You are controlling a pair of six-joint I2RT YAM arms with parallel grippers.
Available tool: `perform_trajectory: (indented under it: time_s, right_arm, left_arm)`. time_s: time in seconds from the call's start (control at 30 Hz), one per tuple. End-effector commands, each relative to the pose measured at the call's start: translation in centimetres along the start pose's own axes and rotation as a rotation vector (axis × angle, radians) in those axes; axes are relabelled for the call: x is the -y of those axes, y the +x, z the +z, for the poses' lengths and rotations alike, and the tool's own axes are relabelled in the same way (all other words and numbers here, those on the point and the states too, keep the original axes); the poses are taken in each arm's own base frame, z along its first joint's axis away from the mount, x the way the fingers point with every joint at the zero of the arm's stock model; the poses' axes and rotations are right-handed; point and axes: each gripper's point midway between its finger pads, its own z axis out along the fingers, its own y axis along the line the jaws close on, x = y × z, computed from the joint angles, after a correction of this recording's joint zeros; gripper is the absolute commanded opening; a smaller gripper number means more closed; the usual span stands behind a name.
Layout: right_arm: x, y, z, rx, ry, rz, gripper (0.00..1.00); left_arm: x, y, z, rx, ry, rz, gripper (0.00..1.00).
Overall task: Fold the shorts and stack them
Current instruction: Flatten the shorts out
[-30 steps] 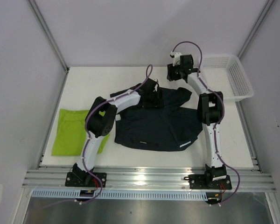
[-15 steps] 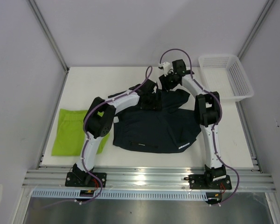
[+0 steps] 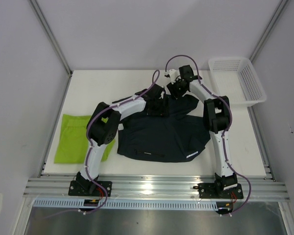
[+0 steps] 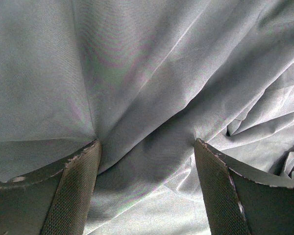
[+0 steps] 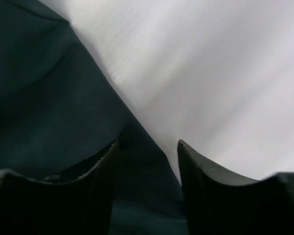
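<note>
Right tool (image 5: 148, 143) lowered, navy shorts (image 3: 161, 136) spread left-right

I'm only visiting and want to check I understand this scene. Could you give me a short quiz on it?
1. True or false: the basket is empty.
2. The left gripper and right gripper are both at which pair? A) green B) navy shorts C) neither
3. Fill in: the green shorts lie to the ___ of the navy shorts.
Key: 1 true; 2 B; 3 left.
</note>
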Motion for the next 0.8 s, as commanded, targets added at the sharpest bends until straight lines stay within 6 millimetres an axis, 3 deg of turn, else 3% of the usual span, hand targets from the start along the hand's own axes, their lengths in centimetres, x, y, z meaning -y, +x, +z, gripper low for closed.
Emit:
perform_trajectory:
  time_s: [0.0, 0.03, 0.07, 0.1, 0.2, 0.27, 0.33, 0.43, 0.5, 0.67, 0.77]
  right_arm:
    - [-0.8, -0.1, -1.1, -0.048, 0.0, -0.059, 0.5]
    - [-0.6, 0.1, -0.9, -0.061, 0.01, -0.074, 0.36]
    - [-0.9, 0.3, -0.8, -0.077, 0.002, -0.082, 0.3]
    - [-1.6, 1.6, -0.4, -0.122, -0.031, -0.078, 0.27]
    - [-2.5, 1.7, -0.5, -0.139, -0.082, -0.1, 0.2]
    - [-2.1, 1.9, -0.5, -0.152, -0.057, -0.099, 0.07]
    - [-1.3, 1.4, -0.3, -0.138, -0.012, -0.096, 0.03]
    - [1.7, -0.3, -0.3, -0.087, 0.158, -0.071, 0.0]
    - [5.0, -1.8, -0.7, -0.025, 0.346, -0.032, 0.0]
    - [8.0, -5.1, -1.7, 0.106, 0.509, -0.01, 0.0]
    - [9.5, -8.6, -2.9, 0.236, 0.606, -0.025, 0.0]
  left_arm:
    - [-1.0, 1.2, -0.5, -0.032, -0.05, 0.015, 0.8]
    - [-1.0, 1.3, -0.5, -0.036, -0.05, 0.014, 0.8]
    - [-1.0, 1.2, -0.5, -0.034, -0.049, 0.015, 0.8]
    - [-0.9, 1.1, -0.6, -0.032, -0.047, 0.015, 0.8]
    - [-0.9, 1.1, -0.5, -0.032, -0.05, 0.018, 0.8]
    - [-1.1, 1.1, -0.4, -0.036, -0.052, 0.016, 0.8]
    - [-0.9, 1.1, -0.4, -0.037, -0.044, 0.021, 0.79]
    - [-0.8, 1.4, -0.3, -0.047, -0.036, 0.024, 0.79]
    - [-0.9, 1.6, -0.3, -0.052, -0.036, 0.025, 0.79]
    - [-0.7, 1.7, -0.1, -0.056, -0.032, 0.028, 0.78]
    - [-0.7, 1.7, 0.1, -0.062, -0.035, 0.028, 0.77]
